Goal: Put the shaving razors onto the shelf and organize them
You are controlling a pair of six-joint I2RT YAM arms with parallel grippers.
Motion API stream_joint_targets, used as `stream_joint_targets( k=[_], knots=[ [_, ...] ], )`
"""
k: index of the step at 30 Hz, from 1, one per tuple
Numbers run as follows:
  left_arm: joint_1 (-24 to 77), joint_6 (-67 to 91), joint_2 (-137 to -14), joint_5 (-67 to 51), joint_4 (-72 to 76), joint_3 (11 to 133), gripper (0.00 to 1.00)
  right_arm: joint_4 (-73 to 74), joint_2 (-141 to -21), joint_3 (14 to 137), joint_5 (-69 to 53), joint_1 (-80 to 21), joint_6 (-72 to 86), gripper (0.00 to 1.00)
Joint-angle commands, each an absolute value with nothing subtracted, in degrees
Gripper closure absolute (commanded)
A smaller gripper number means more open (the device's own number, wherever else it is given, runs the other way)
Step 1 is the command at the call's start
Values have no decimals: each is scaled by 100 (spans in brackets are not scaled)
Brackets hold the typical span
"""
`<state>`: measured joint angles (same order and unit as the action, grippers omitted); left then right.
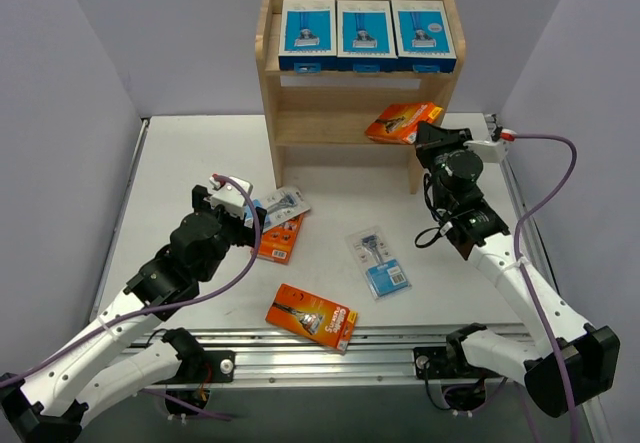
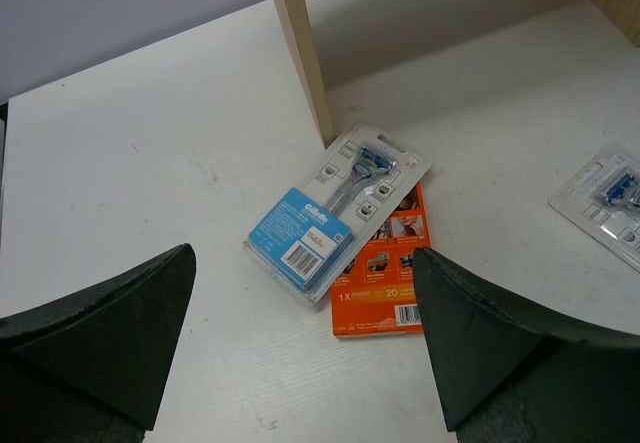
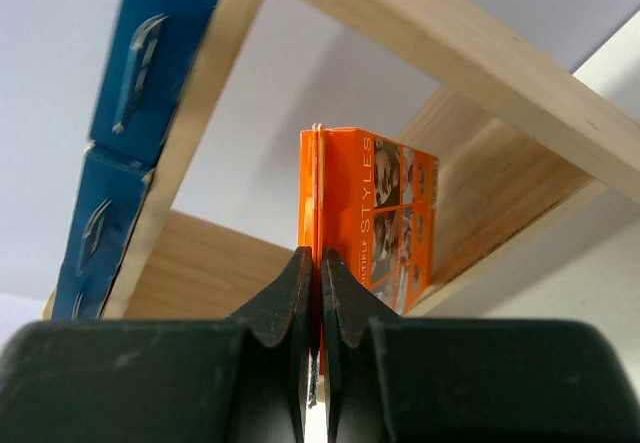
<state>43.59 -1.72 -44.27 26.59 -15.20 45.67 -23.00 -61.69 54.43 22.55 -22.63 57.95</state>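
The flat orange cardboard razor pack (image 1: 400, 121) is sitting tilted at the right end of the middle tier of the light unfinished-wood three-tier shelf (image 1: 271, 93). Whether it is touching the board is not showing. The right end effector (image 1: 428, 135) is clamping it by one thin edge, fingers pressed together on the card. The pack is looking light and stiff, so an edge pinch should be holding it well, though its glossy faces may be sliding if the grip is loosening.

Three blue-and-white razor boxes (image 1: 366, 33) are standing side by side on the top tier.

On the white bench (image 1: 180, 163), a clear blister card with a blue label (image 2: 335, 218) is lying across a second orange pack (image 2: 385, 283). The left end effector (image 2: 303, 263) is hovering over them with fingers spread wide, gripping nothing. The blister plastic is probably flexing and slippery, so its flat card border is the better hold. Another blister card (image 1: 380, 261) and a third orange pack (image 1: 312, 316) are lying apart nearer the arms.
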Motion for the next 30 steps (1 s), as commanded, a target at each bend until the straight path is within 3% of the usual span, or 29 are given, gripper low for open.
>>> stream_joint_targets(
  k=[1,17,30],
  knots=[
    [4412,-158,-4421,2760,-1195,4588,1,-3296,-6179,5397,2460,-2136,6161,100],
    [4482,-149,-4342,2672,-1195,4597,1,-3014,-6442,4298,3691,-2127,7637,100],
    [4483,-185,-4359,2769,-1151,4553,1,-4508,-7549,4130,4385,-2461,8129,100]
  ],
)
